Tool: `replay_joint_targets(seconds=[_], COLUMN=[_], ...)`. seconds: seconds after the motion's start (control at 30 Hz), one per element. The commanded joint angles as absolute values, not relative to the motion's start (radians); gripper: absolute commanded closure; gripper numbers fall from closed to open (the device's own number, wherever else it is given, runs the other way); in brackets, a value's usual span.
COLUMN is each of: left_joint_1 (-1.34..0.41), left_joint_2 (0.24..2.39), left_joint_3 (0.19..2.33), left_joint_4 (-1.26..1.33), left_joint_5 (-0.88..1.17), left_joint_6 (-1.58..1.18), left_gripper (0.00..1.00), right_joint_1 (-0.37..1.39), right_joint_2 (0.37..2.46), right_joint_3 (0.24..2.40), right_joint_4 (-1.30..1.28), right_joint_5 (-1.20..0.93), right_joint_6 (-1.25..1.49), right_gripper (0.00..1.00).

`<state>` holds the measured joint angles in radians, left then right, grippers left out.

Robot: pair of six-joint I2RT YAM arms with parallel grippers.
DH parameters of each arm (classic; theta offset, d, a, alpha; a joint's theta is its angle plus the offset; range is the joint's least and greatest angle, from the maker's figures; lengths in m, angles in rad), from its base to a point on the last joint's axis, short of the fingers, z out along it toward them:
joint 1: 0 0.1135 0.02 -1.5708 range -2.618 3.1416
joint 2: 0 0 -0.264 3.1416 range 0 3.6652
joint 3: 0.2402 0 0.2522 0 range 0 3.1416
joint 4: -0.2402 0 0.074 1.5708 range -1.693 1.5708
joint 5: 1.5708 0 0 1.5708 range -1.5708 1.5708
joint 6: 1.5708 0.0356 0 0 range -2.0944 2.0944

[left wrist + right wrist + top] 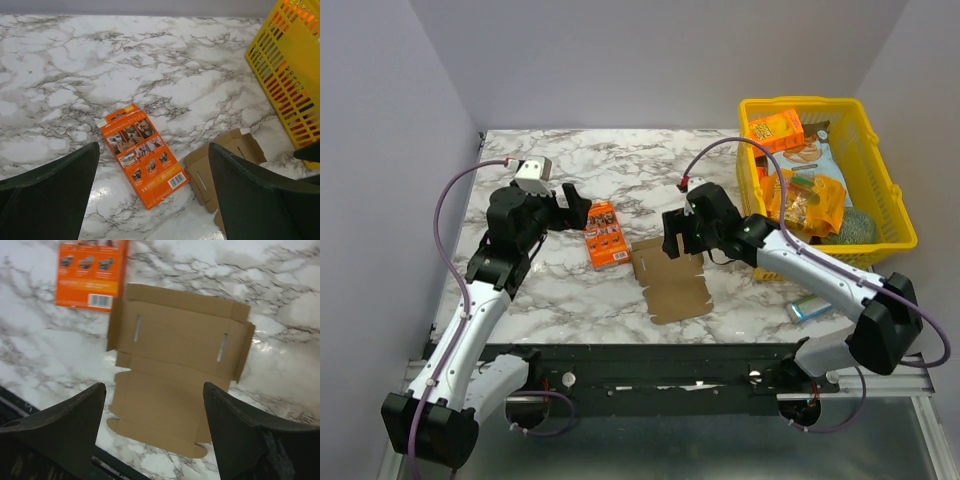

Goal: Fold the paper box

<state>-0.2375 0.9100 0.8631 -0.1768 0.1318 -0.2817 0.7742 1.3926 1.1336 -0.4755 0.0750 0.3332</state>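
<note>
- Ahead of the left hand (577, 208), spread wide, lies the orange snack box (604, 235).
- Below the right hand (154, 385), also wide, the paper box (175, 340) lies flat on the desk (560, 295), seemingly placed for pinching a flap.

Open table (560, 290) lies left of the paper box (672, 285). An orange box (605, 234) crowds its far-left corner; a yellow basket (800, 100) walls the right.

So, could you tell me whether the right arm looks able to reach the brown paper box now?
Probably yes: the right gripper hovers open above the paper box, which lies flat and uncovered; the orange box sits beside it, not on it.
</note>
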Motion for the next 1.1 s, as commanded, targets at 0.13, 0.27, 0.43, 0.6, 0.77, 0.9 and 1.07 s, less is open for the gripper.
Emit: replay_joint_targets(seconds=[0.13,0.27,0.43,0.6,0.77,0.9,1.07], left_joint_1=[-0.247,-0.271,-0.287,-0.295,-0.319,-0.342,-0.35], left_joint_2=[0.951,0.962,0.998,1.025,1.063,1.094,1.104], left_joint_3=[0.841,0.838,0.854,0.862,0.873,0.89,0.903], left_joint_4=[-0.143,-0.149,-0.167,-0.181,-0.198,-0.222,-0.245], left_joint_5=[0.256,0.256,0.27,0.275,0.279,0.279,0.27], left_joint_6=[-0.328,-0.321,-0.316,-0.31,-0.298,-0.284,-0.265], left_gripper=[0.01,0.02,0.03,0.04,0.05,0.05,0.01], right_joint_1=[0.623,0.558,0.548,0.548,0.546,0.548,0.555], right_joint_2=[1.548,1.612,1.69,1.744,1.779,1.769,1.651], right_joint_3=[1.15,1.15,1.167,1.167,1.164,1.16,1.117], right_joint_4=[-0.499,-0.469,-0.436,-0.403,-0.394,-0.38,-0.403], right_joint_5=[0.193,0.184,0.155,0.12,0.098,0.046,0.009], right_joint_6=[0.371,0.344,0.304,0.262,0.229,0.193,0.19], right_gripper=[0.18,0.24,0.31,0.4,0.58,0.92,0.99])
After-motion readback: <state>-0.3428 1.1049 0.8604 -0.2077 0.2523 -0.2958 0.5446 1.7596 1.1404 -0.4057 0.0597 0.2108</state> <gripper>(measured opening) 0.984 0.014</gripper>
